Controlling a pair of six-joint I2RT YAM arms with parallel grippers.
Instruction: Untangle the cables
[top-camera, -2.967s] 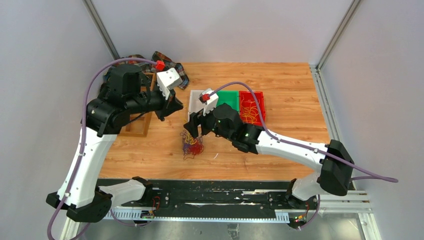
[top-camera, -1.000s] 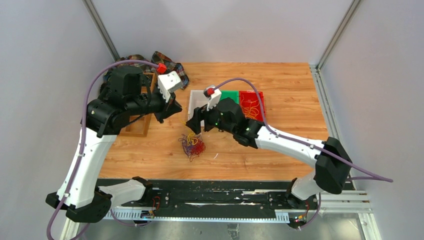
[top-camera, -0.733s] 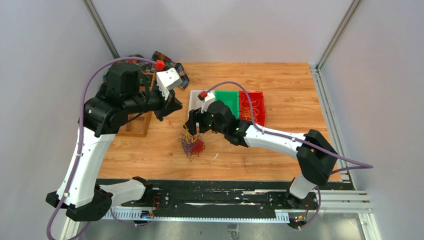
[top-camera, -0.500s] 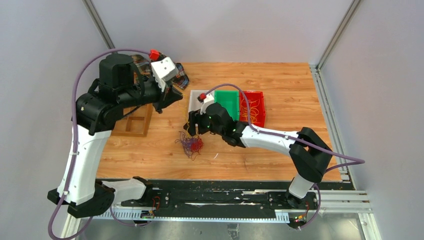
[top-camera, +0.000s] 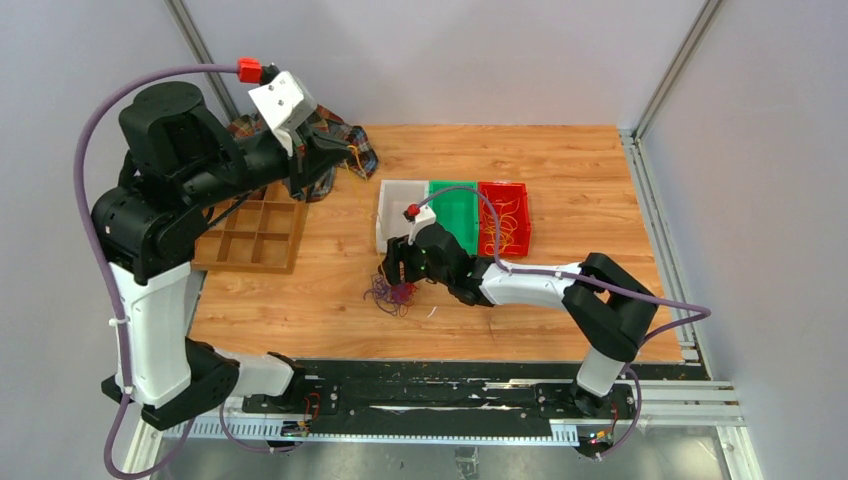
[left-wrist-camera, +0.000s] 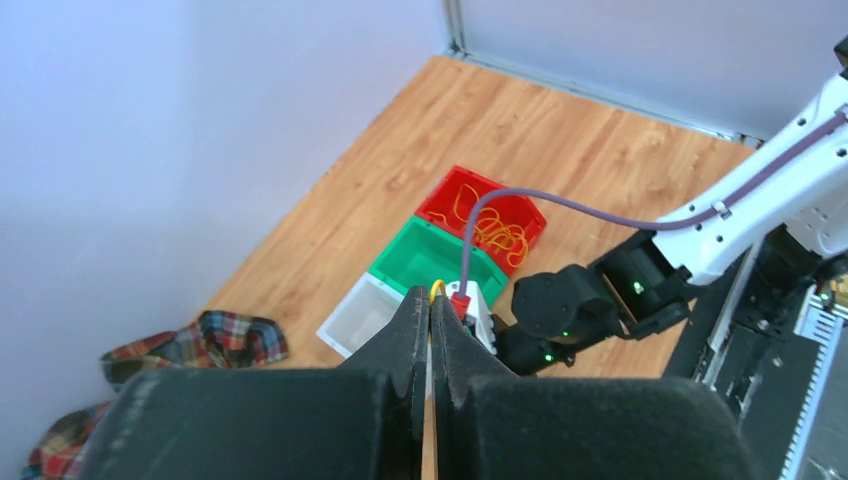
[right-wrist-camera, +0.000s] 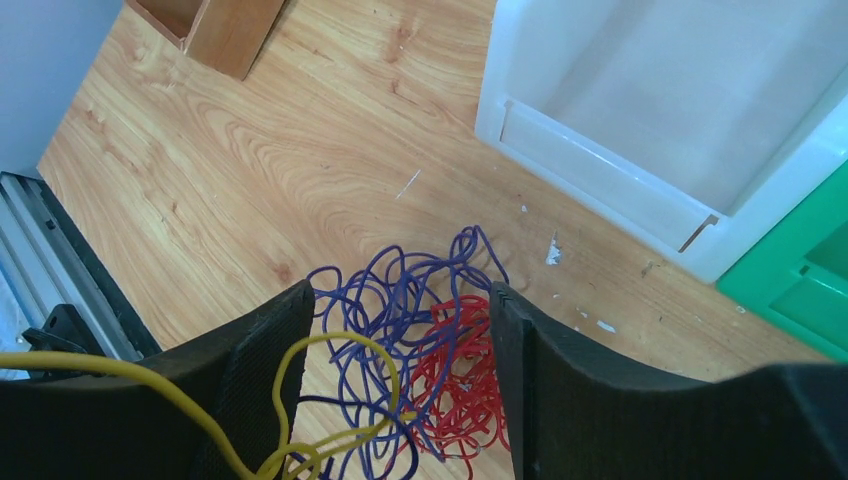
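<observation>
One yellow strand (right-wrist-camera: 100, 368) was judged mid-extraction: left gripper (left-wrist-camera: 430, 296) pinched it aloft; right gripper (right-wrist-camera: 395, 305) stood spread astride the tangle (right-wrist-camera: 440, 370). Next move called for clamping the tangle, then pulling.

Left end effector (left-wrist-camera: 430, 301) risen, swung back, yellow cable (left-wrist-camera: 438, 285) pinched; right end effector (right-wrist-camera: 400, 305) lowered over tangle (right-wrist-camera: 445, 365).

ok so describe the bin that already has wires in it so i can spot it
On the wooden table, three small plastic bins stand in a row right of centre. Take the red plastic bin at the right end, next to the green plastic bin. It alone holds loose yellow-orange wire loops.
</observation>
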